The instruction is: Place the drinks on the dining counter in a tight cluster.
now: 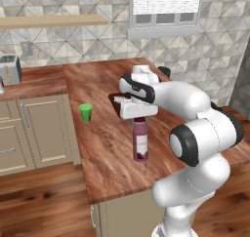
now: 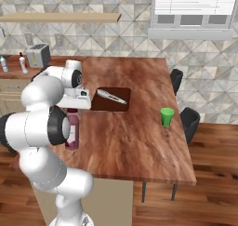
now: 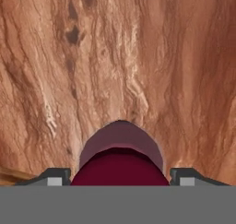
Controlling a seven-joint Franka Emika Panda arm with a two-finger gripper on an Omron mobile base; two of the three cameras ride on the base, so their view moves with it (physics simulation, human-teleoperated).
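Bottle [image 1: 140, 142], the wide dark-purple one with a maroon cap, stands upright on the dining counter [image 1: 105, 148], toward the near overhanging edge, its white label facing the left base camera. Gripper [image 1: 139, 115] sits directly over its top, hand pointed straight down; in the hand view the two dark fingertips [image 3: 54, 177] flank the maroon cap [image 3: 119, 168], one on each side, with the purple shoulder showing past it. Jaws stand about as wide as the cap; whether the pads actually press on it or hang just clear I cannot tell. In the right base view the same bottle [image 2: 71, 129] shows partly behind the arm's elbow, near the counter's left side. Green cup [image 1: 86, 112] stands upright on the wood, apart from the bottle, toward the far side edge. Dark brown cutting board [image 2: 111, 99] lies flat mid-counter beyond the bottle, with a pale knife-like tool [image 2: 111, 96] lying diagonally on it. Back on the side counter [image 2: 18, 71] against the tiled wall: a slim white bottle with red cap [image 2: 23, 63], a small clear bottle [image 2: 4, 63] just left of it, both upright, and a toaster [image 2: 38, 55] to their right. Both are well apart from the purple bottle. Pale shelf [image 2: 60, 17] is mounted on the wall above.
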